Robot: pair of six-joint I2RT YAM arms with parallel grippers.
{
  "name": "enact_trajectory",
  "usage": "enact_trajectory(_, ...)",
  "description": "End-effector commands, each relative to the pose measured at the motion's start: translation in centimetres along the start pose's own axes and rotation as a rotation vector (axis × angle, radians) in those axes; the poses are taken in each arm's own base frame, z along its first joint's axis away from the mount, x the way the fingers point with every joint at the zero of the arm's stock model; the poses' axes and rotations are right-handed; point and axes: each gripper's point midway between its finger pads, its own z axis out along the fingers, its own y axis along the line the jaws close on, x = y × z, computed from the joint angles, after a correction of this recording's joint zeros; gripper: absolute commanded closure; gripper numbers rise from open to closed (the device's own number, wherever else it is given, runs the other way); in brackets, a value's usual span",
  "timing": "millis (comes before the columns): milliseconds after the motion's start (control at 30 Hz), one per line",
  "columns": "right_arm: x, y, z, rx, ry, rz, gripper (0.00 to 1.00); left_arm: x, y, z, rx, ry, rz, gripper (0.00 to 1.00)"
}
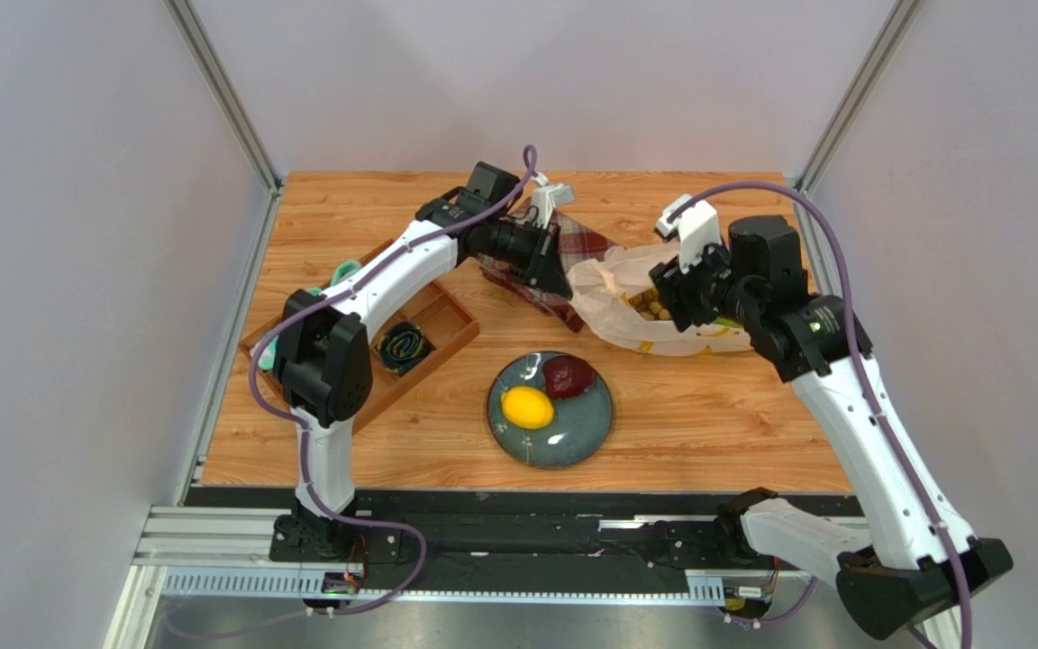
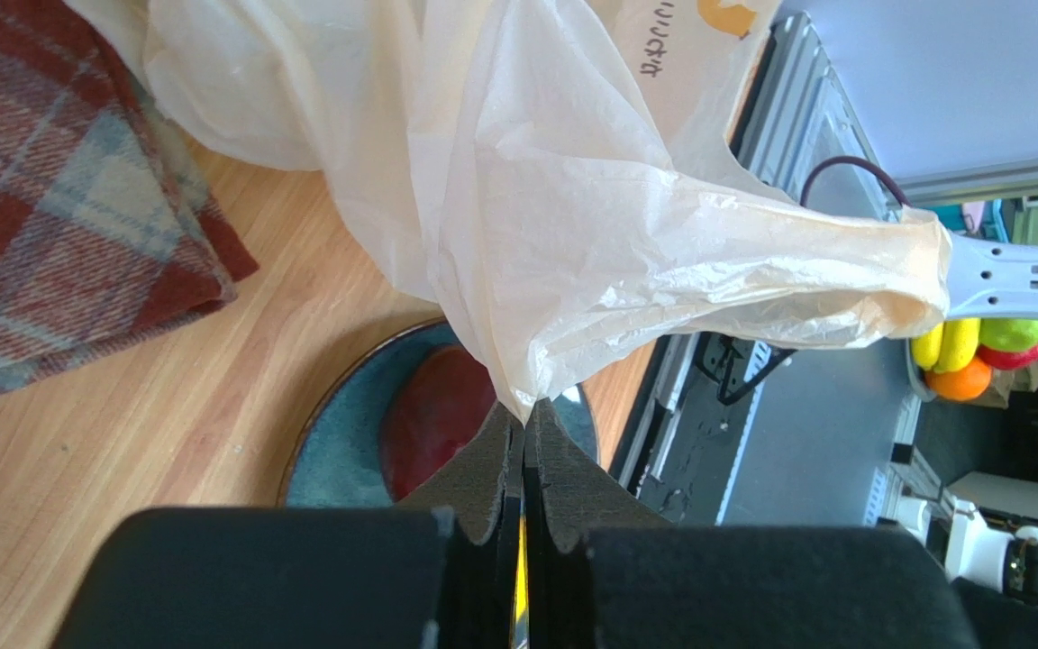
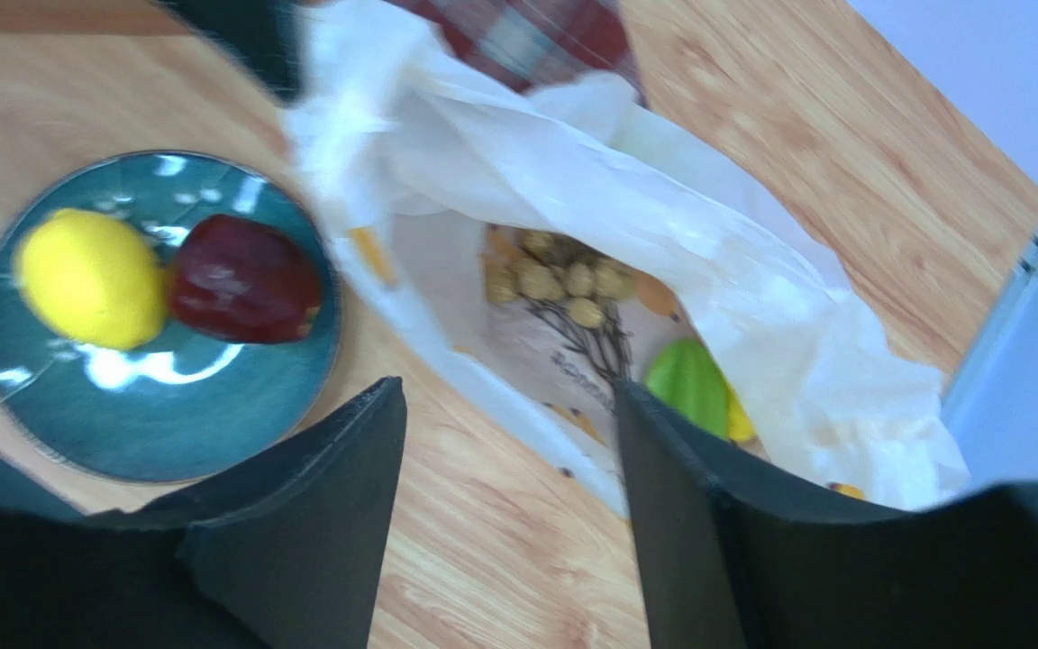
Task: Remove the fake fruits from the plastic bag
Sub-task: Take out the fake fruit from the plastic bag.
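Note:
The beige plastic bag (image 1: 633, 300) lies open at the back right of the table. My left gripper (image 2: 526, 422) is shut on a pinch of the bag (image 2: 579, 230) near its mouth (image 1: 576, 287) and holds it up. My right gripper (image 3: 504, 406) is open and empty, above the near rim of the bag (image 3: 755, 257); in the top view it is by the bag (image 1: 673, 300). Inside the bag lie a tan-green grape bunch (image 3: 554, 277), a green piece (image 3: 687, 383) and a yellow piece (image 3: 740, 422). A yellow lemon (image 1: 526, 406) and a dark red fruit (image 1: 568, 377) sit on the blue plate (image 1: 558, 446).
A red plaid cloth (image 1: 552, 257) lies to the left of the bag, under my left arm. A wooden tray (image 1: 450, 325) with coiled black and teal items (image 1: 403, 346) stands at the left. The plate also shows in the right wrist view (image 3: 78, 419).

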Motion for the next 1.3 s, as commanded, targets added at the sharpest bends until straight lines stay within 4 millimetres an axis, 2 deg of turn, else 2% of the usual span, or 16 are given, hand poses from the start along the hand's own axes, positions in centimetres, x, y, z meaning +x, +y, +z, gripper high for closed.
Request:
enact_trajectory(0, 4.9, -3.8, 4.6, 0.064, 0.170, 0.047, 0.49, -1.2, -4.3, -1.5, 0.048, -0.036, 0.107, 1.00)
enact_trajectory(33, 6.9, -3.8, 5.5, 0.058, 0.216, 0.039, 0.65, -0.6, -4.5, -1.3, 0.047, -0.014, 0.114, 1.00)
enact_trajectory(100, 9.5, -5.2, 6.6, 0.110, 0.266, 0.000, 0.73, 0.2, -4.2, -0.8, 0.027, 0.008, 0.149, 1.00)
enact_trajectory(167, 13.4, -4.6, 7.1, 0.106, 0.349, 0.008, 0.83, 0.8, -3.9, -0.6, -0.001, 0.028, 0.185, 1.00)
enact_trajectory(267, 17.3, -1.5, 5.0, 0.027, 0.428, 0.040, 0.87, 1.8, -3.7, -0.2, -0.065, 0.071, 0.264, 1.00)
enact_trajectory(367, 18.8, -0.4, 2.7, 0.053, 0.414, 0.043, 0.88, 3.1, -3.8, 0.5, -0.081, 0.105, 0.274, 1.00)
enact_trajectory(500, 17.7, -2.4, 2.5, 0.167, 0.360, 0.041, 0.82, 4.5, -4.5, 1.9, -0.086, 0.137, 0.312, 1.00)
enact_trajectory(633, 16.4, -4.6, 5.1, 0.174, 0.379, 0.065, 0.73, 4.5, -5.5, 2.5, -0.075, 0.144, 0.327, 1.00)
enact_trajectory(667, 17.5, -4.9, 6.4, 0.141, 0.427, 0.085, 0.72, 4.3, -5.7, 2.6, -0.069, 0.141, 0.322, 1.00)
enact_trajectory(733, 16.9, -6.7, 7.5, 0.156, 0.432, 0.076, 0.65, 4.3, -5.6, 2.7, -0.069, 0.141, 0.317, 1.00)
enact_trajectory(800, 18.5, -8.1, 8.8, 0.162, 0.504, 0.099, 0.57, 4.0, -5.5, 2.7, -0.076, 0.137, 0.325, 1.00)
enact_trajectory(833, 18.1, -9.3, 9.1, 0.185, 0.505, 0.099, 0.54, 4.0, -5.6, 2.6, -0.078, 0.138, 0.329, 1.00)
enact_trajectory(900, 19.4, -10.9, 9.6, 0.215, 0.561, 0.116, 0.46, 3.9, -5.8, 2.6, -0.072, 0.133, 0.332, 1.00)
enact_trajectory(1133, 19.8, -14.4, 11.1, 0.259, 0.579, 0.087, 0.43, 3.8, -6.5, 2.6, -0.037, 0.126, 0.320, 1.00)
enact_trajectory(1167, 19.7, -15.8, 10.9, 0.286, 0.575, 0.105, 0.44, 3.8, -6.8, 2.6, -0.022, 0.125, 0.317, 1.00)
enact_trajectory(1267, 20.2, -16.6, 12.4, 0.266, 0.586, 0.112, 0.43, 3.8, -7.2, 2.7, -0.005, 0.123, 0.318, 1.00)
